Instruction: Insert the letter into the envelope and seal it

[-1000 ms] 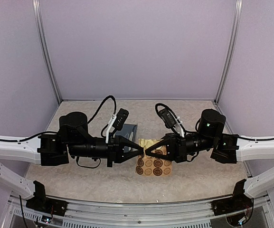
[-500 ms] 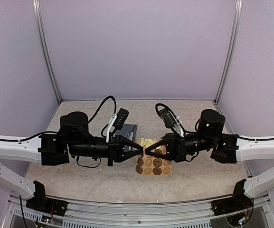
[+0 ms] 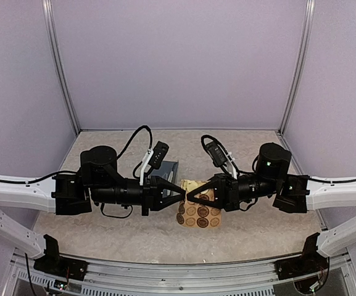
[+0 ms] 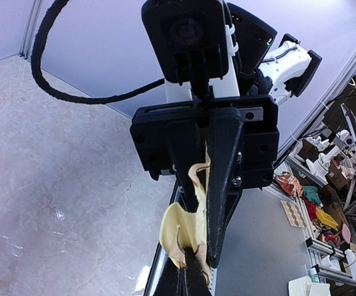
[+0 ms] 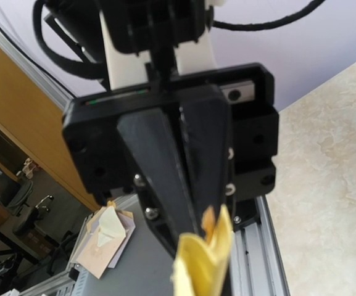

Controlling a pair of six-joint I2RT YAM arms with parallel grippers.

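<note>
My left gripper and right gripper meet tip to tip above the table's middle. Both are shut on the same crumpled pale yellow scrap of paper, which also shows in the right wrist view as the yellow scrap. In the left wrist view my left gripper pinches its lower end, and the scrap runs up between the right gripper's fingers. The slate-blue envelope lies flat behind the left gripper, mostly covered by it. The letter is out of view.
A tan sheet of round brown stickers hangs from the gripper tips above the table, its far edge curled up. An aluminium rail runs along the near edge. Upright frame posts stand at the back corners.
Both arms have edged slightly, and the point where the tips meet has drifted a little to the left. Both grips stay as they were.
</note>
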